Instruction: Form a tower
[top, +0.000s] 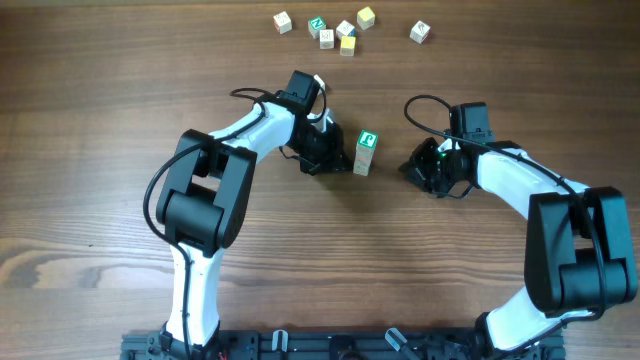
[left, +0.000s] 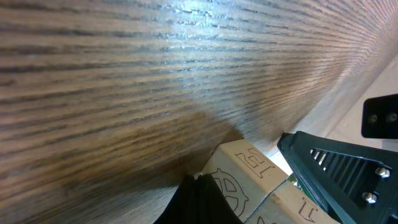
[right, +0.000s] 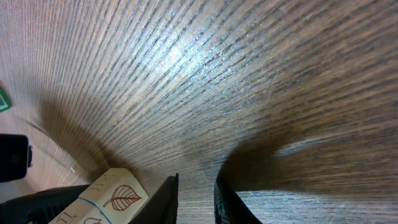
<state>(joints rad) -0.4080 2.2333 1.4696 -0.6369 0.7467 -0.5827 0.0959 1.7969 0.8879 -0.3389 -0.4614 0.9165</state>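
So here's where you're at: the tower (top: 365, 152) stands upright close to the middle of the surface (top: 100, 100), a touch toward 12 o'clock, with a green letter on its top face. I can't tell exactly how many cubes tall it is from overhead.

Your left fingers (top: 338, 158) sit at the tower's 9 o'clock, clenched tight with nothing between them. In the left wrist view the tips overlap a cube that has a wheel design on it, next to a face with an E. Whether they're actually touching it or just right beside it, I can't tell.

Your right fingers (top: 410, 168) are around the tower's 4 o'clock, near it but apart. They're released just a crack, and the right wrist view shows bare wood grain through the narrow gap, with a leaf-printed cube off to one side.

There's also a bunch of loose cubes (top: 345, 30) scattered way up at 12 o'clock, well apart from both arms.
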